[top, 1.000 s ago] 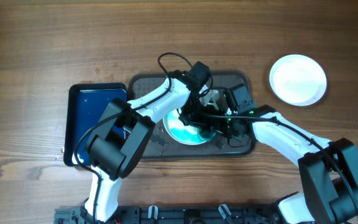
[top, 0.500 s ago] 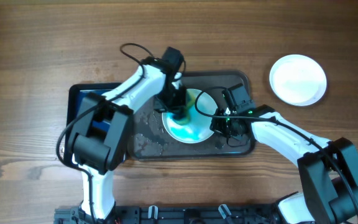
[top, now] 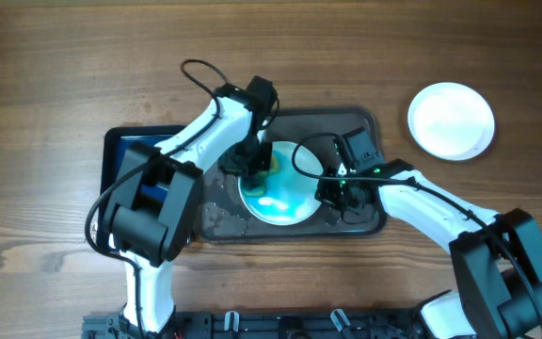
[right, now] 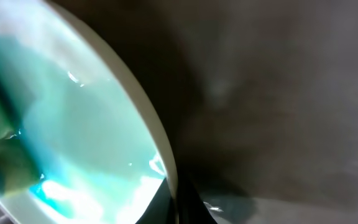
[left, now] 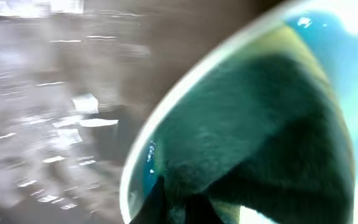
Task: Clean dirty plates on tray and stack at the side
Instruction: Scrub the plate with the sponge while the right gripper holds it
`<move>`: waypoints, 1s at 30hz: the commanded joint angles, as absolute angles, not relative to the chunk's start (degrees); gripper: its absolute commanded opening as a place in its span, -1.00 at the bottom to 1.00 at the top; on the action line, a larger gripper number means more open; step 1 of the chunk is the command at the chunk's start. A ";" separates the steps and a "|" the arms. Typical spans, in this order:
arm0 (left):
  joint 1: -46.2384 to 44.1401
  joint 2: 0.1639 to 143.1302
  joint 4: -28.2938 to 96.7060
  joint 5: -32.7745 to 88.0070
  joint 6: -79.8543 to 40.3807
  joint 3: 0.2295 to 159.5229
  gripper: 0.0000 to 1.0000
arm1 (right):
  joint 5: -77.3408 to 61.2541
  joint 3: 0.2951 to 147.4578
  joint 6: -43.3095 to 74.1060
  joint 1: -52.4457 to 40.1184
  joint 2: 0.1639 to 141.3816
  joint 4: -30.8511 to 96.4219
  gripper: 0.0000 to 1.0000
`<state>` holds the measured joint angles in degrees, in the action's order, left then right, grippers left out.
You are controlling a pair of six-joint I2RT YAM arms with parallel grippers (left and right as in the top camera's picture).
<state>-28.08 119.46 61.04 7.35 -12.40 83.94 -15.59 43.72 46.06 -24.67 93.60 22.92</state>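
A white plate (top: pixel 285 196) smeared with teal lies on the wet dark grey tray (top: pixel 351 127). My left gripper (top: pixel 255 162) is shut on a dark green and yellow sponge (left: pixel 253 124), which presses on the plate's upper left part by its rim (left: pixel 166 130). My right gripper (top: pixel 332 193) is shut on the plate's right rim (right: pixel 166 155), with the rim between the fingers (right: pixel 176 202). A plain white plate (top: pixel 451 121) lies on the table at the right, off the tray. No third plate shows.
A smaller glossy blue tray (top: pixel 125 155) lies against the grey tray's left side, partly under my left arm. Water drops cover the grey tray's floor (left: pixel 55 112). Wooden table lies all round.
My left gripper swept the sponge from the plate's right side to its upper left. The teal is smeared wider. The plate shifted slightly left. The right gripper stayed on the rim.
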 commanded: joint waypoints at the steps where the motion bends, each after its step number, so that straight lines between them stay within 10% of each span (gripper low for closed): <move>1: -33.91 122.96 57.76 23.62 -3.20 81.60 -0.92 | -11.07 42.57 44.95 -23.90 95.02 23.73 -0.91; 11: -35.46 122.96 53.32 38.44 -0.49 81.62 -0.92 | -11.05 42.57 44.95 -23.90 95.02 24.12 -0.91; 20: -25.67 122.78 56.36 3.44 -25.02 81.67 -0.92 | -11.05 42.57 44.47 -23.90 95.02 24.51 -0.91; 30: -20.18 122.43 58.22 -12.43 -26.13 81.73 -0.92 | -11.05 42.57 43.90 -23.86 95.02 24.53 -0.91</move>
<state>-23.16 119.66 58.94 12.71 -23.73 83.15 -15.05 43.68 45.10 -24.23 93.54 22.92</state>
